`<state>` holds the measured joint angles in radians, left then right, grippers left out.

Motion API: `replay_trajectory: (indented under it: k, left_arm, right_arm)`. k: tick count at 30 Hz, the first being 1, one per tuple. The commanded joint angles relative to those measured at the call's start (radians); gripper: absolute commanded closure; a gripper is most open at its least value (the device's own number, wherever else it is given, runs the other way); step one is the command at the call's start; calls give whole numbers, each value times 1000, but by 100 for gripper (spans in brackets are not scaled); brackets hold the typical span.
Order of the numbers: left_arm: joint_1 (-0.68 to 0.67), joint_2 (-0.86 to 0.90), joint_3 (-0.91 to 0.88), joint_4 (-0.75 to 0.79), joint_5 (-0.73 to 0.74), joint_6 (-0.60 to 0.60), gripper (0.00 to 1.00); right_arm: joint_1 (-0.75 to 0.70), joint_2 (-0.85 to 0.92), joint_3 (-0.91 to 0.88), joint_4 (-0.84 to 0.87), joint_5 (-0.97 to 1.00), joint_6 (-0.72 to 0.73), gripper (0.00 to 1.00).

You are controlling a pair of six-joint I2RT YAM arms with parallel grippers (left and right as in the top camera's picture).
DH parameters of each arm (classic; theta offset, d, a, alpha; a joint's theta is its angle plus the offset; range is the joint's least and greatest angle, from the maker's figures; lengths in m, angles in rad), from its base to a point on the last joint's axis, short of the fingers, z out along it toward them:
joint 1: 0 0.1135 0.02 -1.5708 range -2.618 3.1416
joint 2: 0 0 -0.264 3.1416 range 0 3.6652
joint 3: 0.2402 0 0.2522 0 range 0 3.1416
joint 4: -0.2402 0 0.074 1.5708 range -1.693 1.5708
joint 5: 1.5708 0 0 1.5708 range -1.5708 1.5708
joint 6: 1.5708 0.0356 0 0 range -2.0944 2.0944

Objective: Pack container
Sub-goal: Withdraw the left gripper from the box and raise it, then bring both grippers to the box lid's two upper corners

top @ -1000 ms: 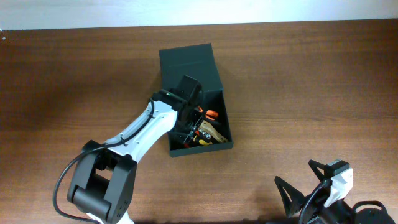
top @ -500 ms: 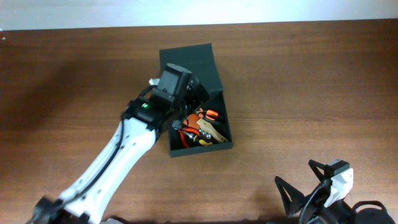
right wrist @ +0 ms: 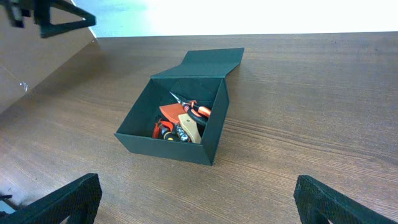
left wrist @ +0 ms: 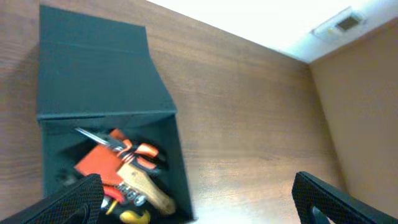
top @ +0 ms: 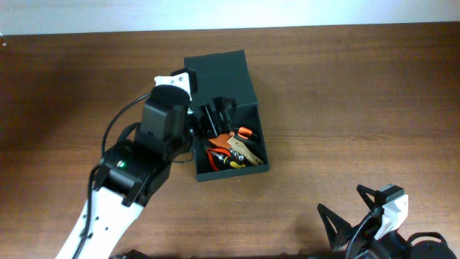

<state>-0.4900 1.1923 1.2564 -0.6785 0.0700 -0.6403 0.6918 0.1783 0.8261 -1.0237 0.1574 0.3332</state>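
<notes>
The box [top: 233, 173] sits near the middle of the brown wooden surface [top: 359, 86]. Its flap lid [top: 219, 75] is folded back flat on the far side, so the inside is open to view. In it lies a small heap of things: pliers with orange handles [right wrist: 193, 107], an orange flat piece [left wrist: 99, 163], a wooden handle [right wrist: 189, 127] and something yellow [left wrist: 134, 216] at the near wall.

The left tool [top: 218, 114] hangs over the box, above the part of the open compartment next to the lid's fold. Its fingers [top: 208, 116] are spread wide. From the left wrist camera the box lies below and towards the left finger [left wrist: 74, 202]. The gap between the two fingers frames the right wall of the box and bare wood. Nothing is held between the fingers, and they touch neither the box nor what lies in it.

The right tool [top: 348, 208] is at the near right edge of the surface, well apart from the box. Its fingers are also spread wide, with nothing between them. From the right wrist camera the box stands ahead on the wood, a corner turned towards the camera, with the lid lying open behind it. The left arm [top: 136, 173] reaches in from the near left side.
</notes>
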Motion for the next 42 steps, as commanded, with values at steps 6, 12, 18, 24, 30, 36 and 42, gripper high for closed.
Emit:
replay_trajectory:
  k: [6,12,18,24,30,36,42]
  left_arm:
    - [8,-23,0,-154,-13,328,1]
    - [8,-47,0,-163,73,483,1]
    - [8,-69,0,-161,65,481,1]
    - [8,-62,0,-170,65,481,1]
    - [36,-63,36,-163,66,470,1]
    - [172,-54,53,-64,137,470,0]
    - [297,1,53,56,178,470,32]
  right_arm:
    - [3,-6,-1,3,13,-3,1]
    - [3,-6,0,45,-30,-2,1]
    - [2,-6,-5,107,-236,-3,1]
    - [2,6,-1,274,-164,-3,1]
    - [2,218,155,251,-89,-3,1]
    - [0,607,449,142,-9,-102,1]
    - [-33,1010,765,61,-6,-278,1]
